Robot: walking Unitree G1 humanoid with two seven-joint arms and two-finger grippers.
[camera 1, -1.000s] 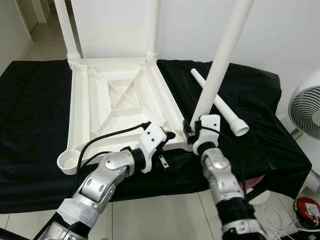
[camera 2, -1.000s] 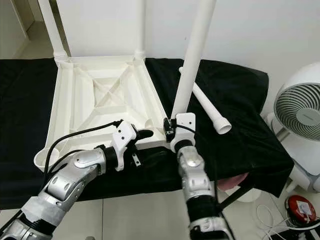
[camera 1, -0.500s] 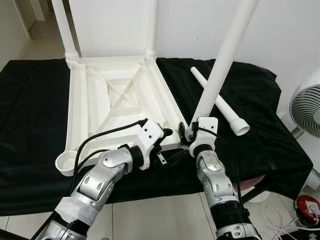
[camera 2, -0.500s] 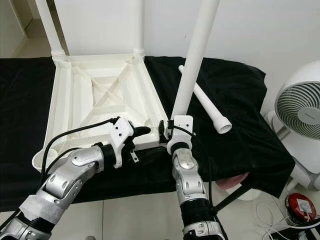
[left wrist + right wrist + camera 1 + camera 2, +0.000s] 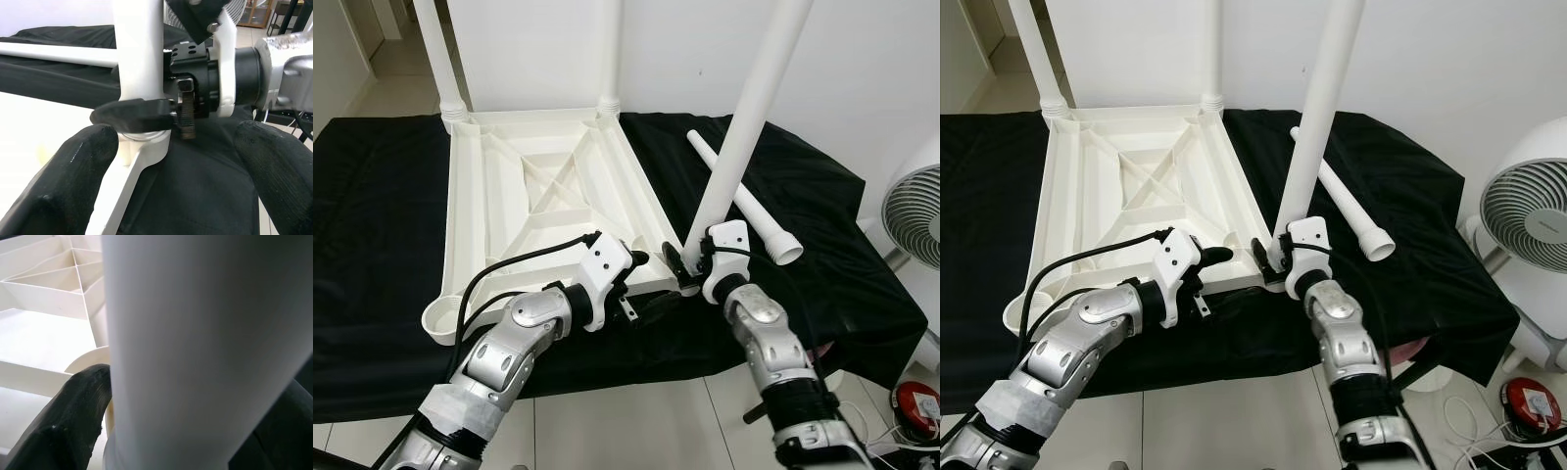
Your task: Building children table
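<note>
White plastic tabletop [image 5: 538, 211] lies upside down on black cloth [image 5: 372, 245], ribbed underside up, two legs already standing at its far corners. Right gripper [image 5: 683, 266] is open around a white table leg [image 5: 749, 117] at its base, over the near-right corner socket; leg's long axis runs up, tilted right. Left gripper [image 5: 641, 262], fingers apart, sits just left of it. Spare leg [image 5: 744, 211] lies flat beyond the right gripper.
</note>
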